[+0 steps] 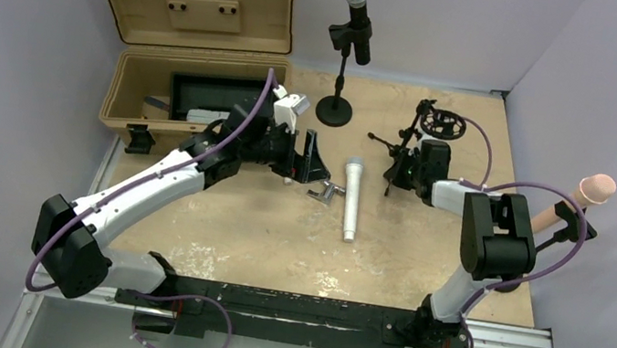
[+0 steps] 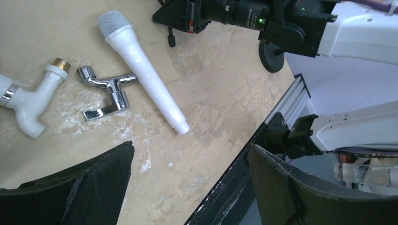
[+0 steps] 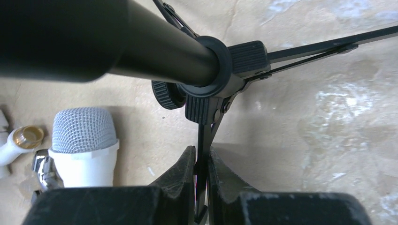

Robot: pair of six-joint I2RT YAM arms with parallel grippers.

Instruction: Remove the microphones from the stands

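Microphone (image 1: 353, 197), the white one, lies flat on the table (image 1: 276, 243) at centre frame, apart from the tripod stand (image 3: 234, 61); your right gripper (image 3: 202, 155) clenches 1 stand leg, your left gripper (image 2: 187, 185) hangs released nearby.

Two arms, one livery: the left arm (image 1: 136, 190) and the right arm (image 1: 498, 239) pair smooth white link shells with blocky matte-black joint housings. Purple cables (image 1: 532, 185) run in loose loops outside each arm. The fingers (image 2: 70, 192) are black wedges, rough-textured and scuffed at the edges. A green indicator light (image 2: 259, 20) glows on the right wrist.
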